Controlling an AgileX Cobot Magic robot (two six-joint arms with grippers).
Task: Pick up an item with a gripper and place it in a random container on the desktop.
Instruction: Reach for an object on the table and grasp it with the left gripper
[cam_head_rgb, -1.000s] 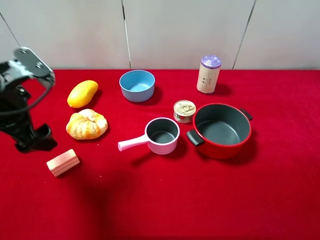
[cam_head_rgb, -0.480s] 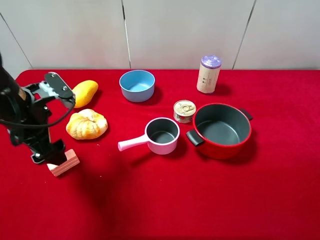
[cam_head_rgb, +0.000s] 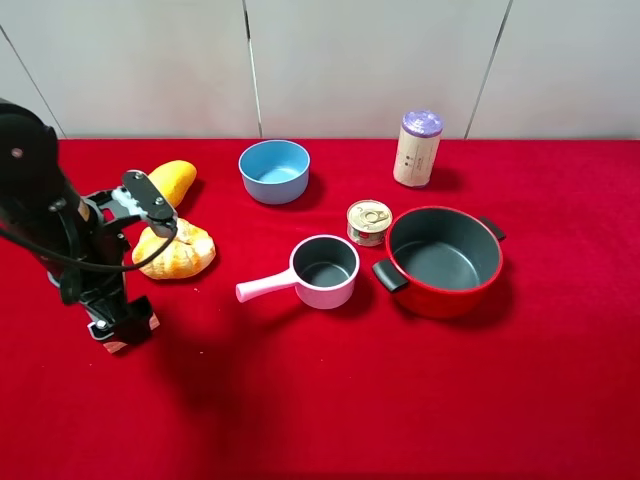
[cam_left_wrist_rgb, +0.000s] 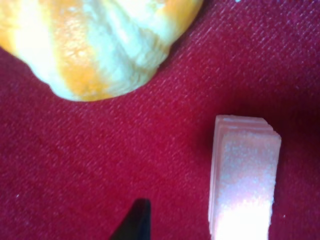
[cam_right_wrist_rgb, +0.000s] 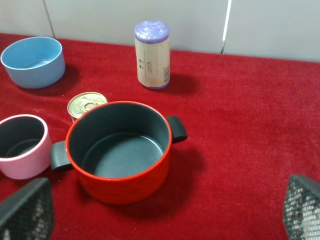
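1. Item. The item (cam_left_wrist_rgb: 244, 180) lies flat on the desk (cam_head_rgb: 300, 400), near the left edge and towards the front. It is a small block with pink and white layers. In the high view it is almost wholly covered by the left gripper.

2. Left gripper. I see the left gripper (cam_head_rgb: 118, 325) low over the item, with its jaws spread wide and nothing held. In the left wrist view one black fingertip (cam_left_wrist_rgb: 136, 222) stands beside the item, with a strip of red cloth between them. The other fingertip is out of that view. I cannot tell whether any part of the gripper touches the item.

3. Nearby things. The bun (cam_head_rgb: 185, 250) sits just behind the item, apart from it. The mango (cam_head_rgb: 172, 178) lies behind the bun, closer to the back edge.

4. Middle of the desk. The blue bowl (cam_head_rgb: 274, 170) stands near the back edge. The pink saucepan (cam_head_rgb: 322, 270) sits at the centre, its handle pointing towards the left edge.

5. Right half. The container (cam_head_rgb: 443, 260) stands upright and holds nothing. A tin can (cam_head_rgb: 369, 221) stands just beside its rim on the left. A purple-capped canister (cam_head_rgb: 417, 147) stands behind it.

6. Right gripper. The right gripper (cam_right_wrist_rgb: 162, 212) is fully spread and holds nothing. It looks towards the container from the front.
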